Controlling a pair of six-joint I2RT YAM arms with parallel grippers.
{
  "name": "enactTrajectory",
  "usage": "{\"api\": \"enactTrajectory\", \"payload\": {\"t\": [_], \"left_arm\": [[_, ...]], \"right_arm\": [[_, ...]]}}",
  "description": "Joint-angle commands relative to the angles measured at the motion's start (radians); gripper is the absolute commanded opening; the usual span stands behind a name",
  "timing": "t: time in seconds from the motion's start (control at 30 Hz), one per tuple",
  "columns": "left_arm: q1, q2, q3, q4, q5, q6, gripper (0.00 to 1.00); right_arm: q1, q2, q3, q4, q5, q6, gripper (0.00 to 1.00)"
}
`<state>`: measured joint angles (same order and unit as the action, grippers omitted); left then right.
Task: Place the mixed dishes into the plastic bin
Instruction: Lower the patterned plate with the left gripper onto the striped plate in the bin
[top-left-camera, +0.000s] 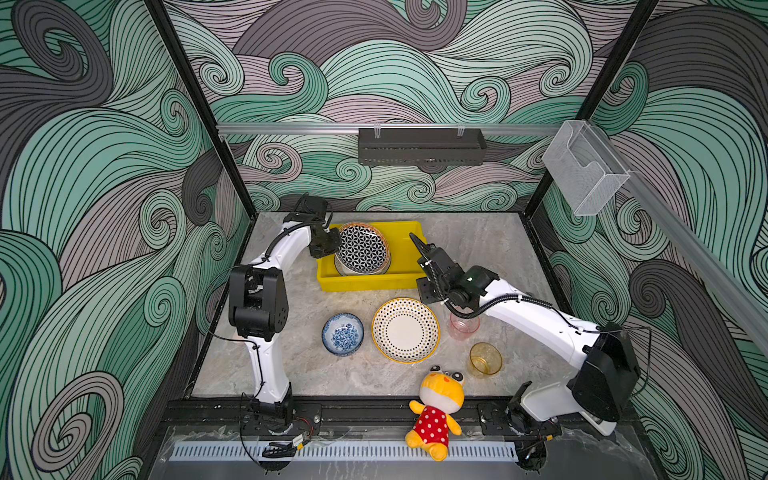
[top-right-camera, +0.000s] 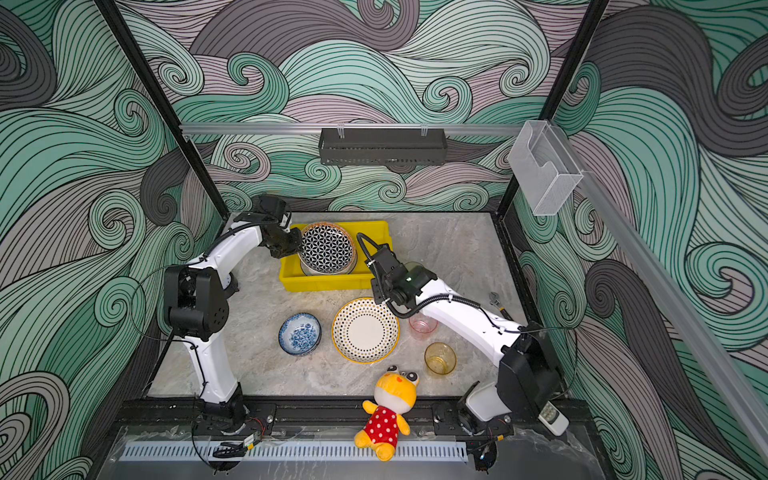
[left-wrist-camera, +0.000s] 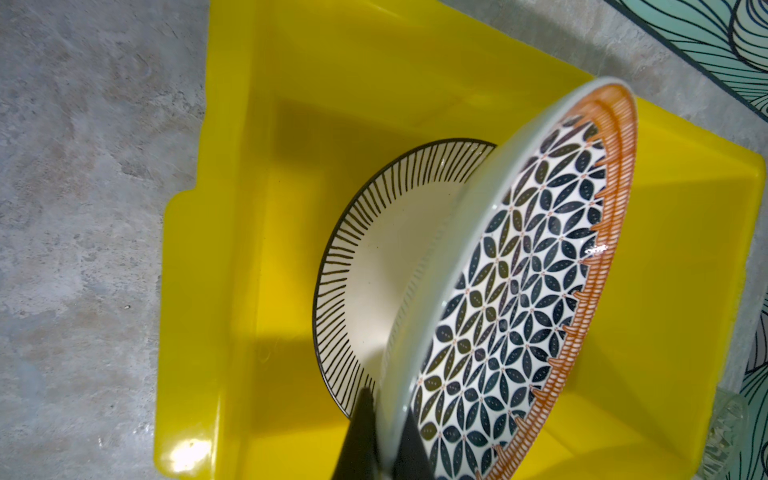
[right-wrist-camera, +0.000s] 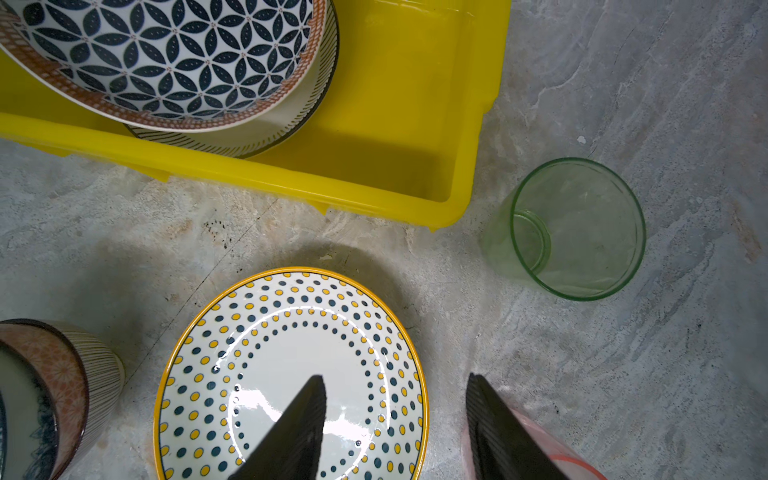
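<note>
My left gripper (left-wrist-camera: 386, 407) is shut on the rim of the geometric plate (top-left-camera: 361, 248), which has an orange edge. It holds that plate tilted over the yellow plastic bin (top-left-camera: 405, 245). A striped plate (left-wrist-camera: 374, 257) lies flat in the bin underneath. High over the table by the bin's near right end, my right gripper (right-wrist-camera: 395, 378) stands open and holds nothing. On the table sit the dotted plate (top-left-camera: 405, 330), the blue floral bowl (top-left-camera: 343, 333), a pink cup (top-left-camera: 463, 328) and an amber cup (top-left-camera: 485, 359). A green cup (right-wrist-camera: 573, 228) stands beside the bin's corner.
A yellow plush toy (top-left-camera: 436, 409) lies on the front rail. A dark grey perforated tray (top-left-camera: 419, 145) hangs on the back wall and a clear box (top-left-camera: 582, 166) on the right wall. A wrench (top-right-camera: 496, 301) lies by the table's right edge.
</note>
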<state>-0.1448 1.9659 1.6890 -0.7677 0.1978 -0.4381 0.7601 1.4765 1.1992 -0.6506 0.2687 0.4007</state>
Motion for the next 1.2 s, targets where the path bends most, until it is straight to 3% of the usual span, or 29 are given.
{"api": "enactTrajectory", "payload": {"t": [0.0,1.17], "left_arm": [[0.008,0.011,0.058,0.031,0.061,-0.023,0.00],[0.011,0.030,0.000,0.025,0.051,-0.034,0.00]], "right_arm": [[0.005,0.012,0.020,-0.017,-0.009,0.007,0.56],[0.010,0.010,0.010,-0.039,-0.036,0.032,0.56]]}}
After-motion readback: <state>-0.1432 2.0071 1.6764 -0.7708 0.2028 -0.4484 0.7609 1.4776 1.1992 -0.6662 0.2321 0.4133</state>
